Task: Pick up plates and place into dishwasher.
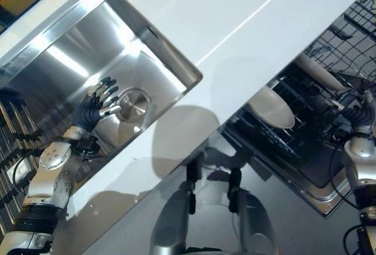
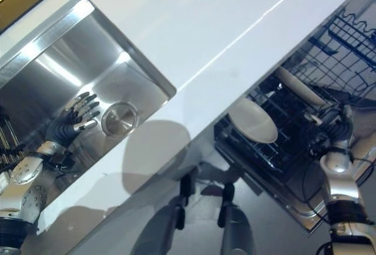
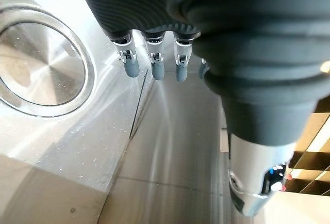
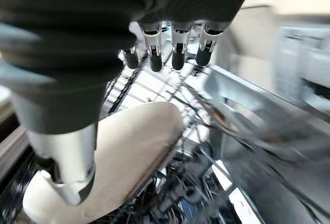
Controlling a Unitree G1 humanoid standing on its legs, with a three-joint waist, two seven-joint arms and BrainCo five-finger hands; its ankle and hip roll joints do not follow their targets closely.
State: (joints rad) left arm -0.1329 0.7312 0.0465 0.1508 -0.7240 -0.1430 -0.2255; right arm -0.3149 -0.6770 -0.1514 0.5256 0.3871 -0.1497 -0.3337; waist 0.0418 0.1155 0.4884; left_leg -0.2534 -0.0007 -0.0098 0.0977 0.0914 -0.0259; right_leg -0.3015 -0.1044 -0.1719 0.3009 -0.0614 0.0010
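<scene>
1. White counter point(image 1: 235, 43), running between sink and dishwasher.
2. Steel sink point(image 1: 64, 61) with round drain point(image 1: 134, 104) in its floor.
3. Open dishwasher rack point(image 1: 305, 120), holding two plates: one point(image 1: 271, 107) nearer the counter edge, another point(image 1: 320, 73) deeper in.
4. Left hand point(image 1: 97, 105) inside the sink beside the drain, fingers spread, holding nothing.
5. Right hand point(image 4: 77, 146) over the rack near a plate, fingers straight, empty.

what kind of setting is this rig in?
Most likely a kitchen: a stainless steel sink with a round drain set in a white countertop, beside an open dishwasher's black wire rack holding white plates.
</scene>
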